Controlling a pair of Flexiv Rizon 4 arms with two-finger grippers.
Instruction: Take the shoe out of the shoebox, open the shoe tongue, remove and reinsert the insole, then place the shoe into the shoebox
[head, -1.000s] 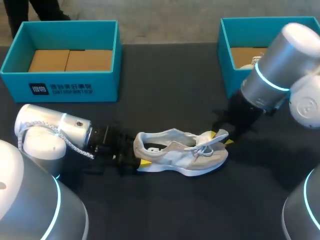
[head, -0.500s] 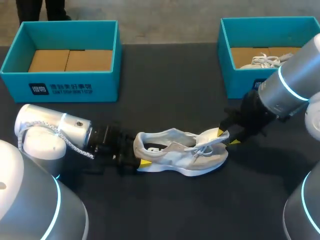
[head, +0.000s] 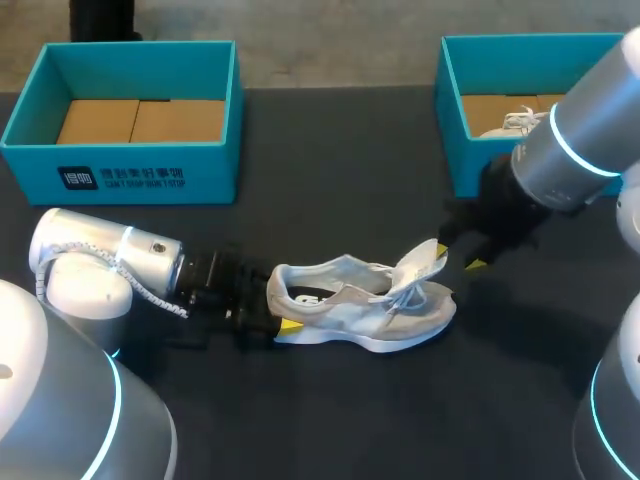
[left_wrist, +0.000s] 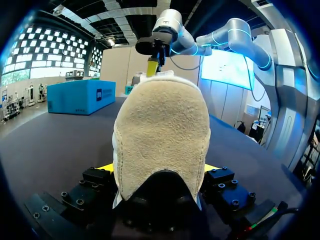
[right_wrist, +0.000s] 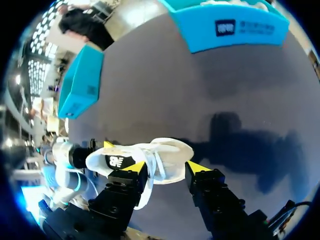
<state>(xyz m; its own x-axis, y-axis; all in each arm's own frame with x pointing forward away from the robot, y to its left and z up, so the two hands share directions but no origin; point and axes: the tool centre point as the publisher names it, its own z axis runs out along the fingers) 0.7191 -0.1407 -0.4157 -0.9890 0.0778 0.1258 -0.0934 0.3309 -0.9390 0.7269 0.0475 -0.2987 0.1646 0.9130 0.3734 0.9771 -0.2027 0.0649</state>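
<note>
The left arm (head: 100, 265) is lying low across the lower left of the frame. The left gripper (head: 272, 312) is clamping the heel of the shoe (head: 360, 305) from both sides. The right arm (head: 590, 140) is slanting down from the right edge. The right gripper (head: 460, 258) is hanging just beside the raised tongue (head: 425, 262), with its fingers standing apart. The shoe is resting on the table (head: 330, 180), in the lower middle. Two teal boxes are standing at the top. The left box (head: 150, 180) is in the upper left. The right box (head: 455, 120), in the upper right, is holding a second shoe (head: 520, 122). Each box is showing a black printed label.
</note>
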